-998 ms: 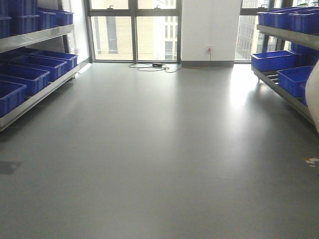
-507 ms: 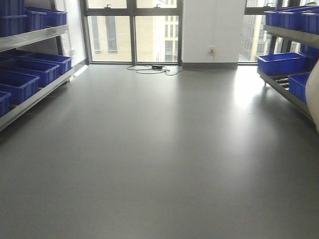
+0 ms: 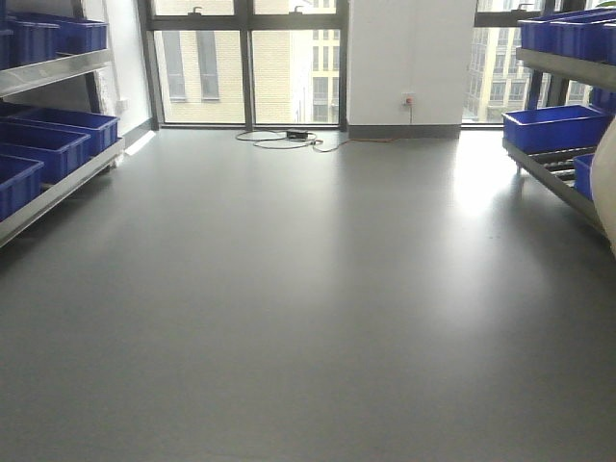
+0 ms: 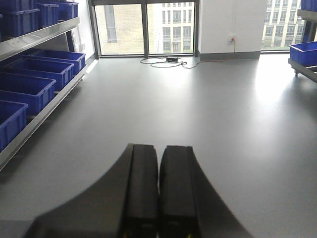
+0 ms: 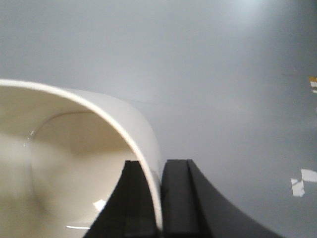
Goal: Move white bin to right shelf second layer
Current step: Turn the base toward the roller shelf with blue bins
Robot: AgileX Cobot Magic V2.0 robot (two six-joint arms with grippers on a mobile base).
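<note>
Closest to me, under the right wrist, the right gripper (image 5: 161,166) has its fingers clamped on the rim of the white bin (image 5: 74,148). One finger is inside the mouth and one outside on the wall, so the tub hangs from that arm over bare floor (image 5: 223,74). In the front view the bin shows only as a pale curve at the 3 o'clock edge. The left gripper (image 4: 158,148) has its fingers pressed together with nothing between them, pointing toward 12 o'clock down the aisle. Over the last second both racks have slid outward in the front view. The left shelf (image 3: 58,192) with its blue crates (image 3: 43,144) has gone toward 9 o'clock, and the right shelf (image 3: 568,69) toward 3 o'clock. The foot of the window wall (image 3: 399,128) at 12 o'clock also sits a little lower in frame. I read that as the base rolling forward along the aisle. The bin's edge has kept its place in the picture, so I judge the grip has not slipped. For the task, this is the carry: the bin is in hand and no placing has begun. The right shelf, at about 2 o'clock, is well apart from the bin, and I expect the base must turn toward it. A roller lane (image 3: 561,159) shows bare between two crates on the low level. Which level counts as the second I cannot tell from here.
</note>
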